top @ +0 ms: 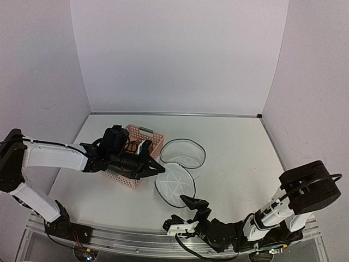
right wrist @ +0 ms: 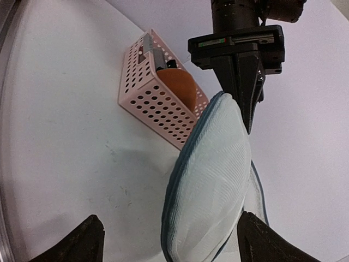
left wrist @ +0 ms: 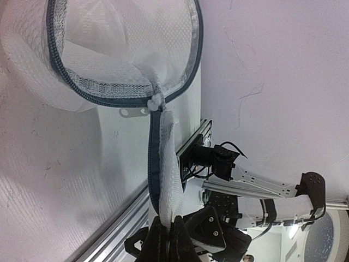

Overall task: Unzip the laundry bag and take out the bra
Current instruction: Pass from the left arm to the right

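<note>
Our left fingers (right wrist: 238, 82) pinch shut on the laundry bag (right wrist: 210, 180)'s edge; the right fingers (right wrist: 82, 243) spread wide, empty. The bra (right wrist: 180, 87) sits in the pink basket (right wrist: 147, 93), so we judge only release remains.

1. The basket (top: 150, 137) sits just left of the laundry bag (top: 184, 154).
2. The bra (right wrist: 181, 88) lies in the basket.
3. The lid (top: 175, 183) is in front of the bag, its left edge in my left gripper (top: 160, 168), with my right gripper (top: 185, 216) nearer me.

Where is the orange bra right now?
In the right wrist view, the bra sits inside the pink basket, up and left of centre, next to the left gripper that pinches the laundry bag by its rim.
</note>
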You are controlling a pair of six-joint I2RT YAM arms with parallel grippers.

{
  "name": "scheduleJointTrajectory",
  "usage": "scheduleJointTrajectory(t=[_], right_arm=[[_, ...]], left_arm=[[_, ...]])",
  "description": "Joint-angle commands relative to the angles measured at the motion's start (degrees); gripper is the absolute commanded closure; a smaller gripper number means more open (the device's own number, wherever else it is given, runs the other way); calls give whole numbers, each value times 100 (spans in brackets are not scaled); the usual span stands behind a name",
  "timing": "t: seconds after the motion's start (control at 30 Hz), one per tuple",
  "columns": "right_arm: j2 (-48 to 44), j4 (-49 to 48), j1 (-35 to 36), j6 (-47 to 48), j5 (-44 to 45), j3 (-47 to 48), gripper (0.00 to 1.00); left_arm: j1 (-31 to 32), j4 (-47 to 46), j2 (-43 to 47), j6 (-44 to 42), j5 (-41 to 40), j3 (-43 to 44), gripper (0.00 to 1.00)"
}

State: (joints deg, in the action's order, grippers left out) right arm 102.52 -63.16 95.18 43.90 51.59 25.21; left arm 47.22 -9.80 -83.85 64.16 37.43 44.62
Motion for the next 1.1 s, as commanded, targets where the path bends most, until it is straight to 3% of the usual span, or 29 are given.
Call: scheduleJointTrajectory(t=[0.0,0.2,0.43,0.7,0.93,1.07], right_arm=[[519,-1883,1,972,503,348,14],[855,-2242,-61,1349,629,607,19],[888,-2260,-267,1447,668,693,33],[1018,-2450,-374,1625,707,772,63],[1096,-2779,-368,1964,780,818,100],[1054,-2834,-373,2062,785,798,100]], left_arm=[[-29,-494,302,285,18,-57,100],[-29,-570,358,351,43,-150,100],[-29,-666,455,423,45,-314,100],[-23,-827,493,531,63,-456,100],[-29,-873,461,558,68,-473,100],[-22,-881,431,567,57,-455,98]])
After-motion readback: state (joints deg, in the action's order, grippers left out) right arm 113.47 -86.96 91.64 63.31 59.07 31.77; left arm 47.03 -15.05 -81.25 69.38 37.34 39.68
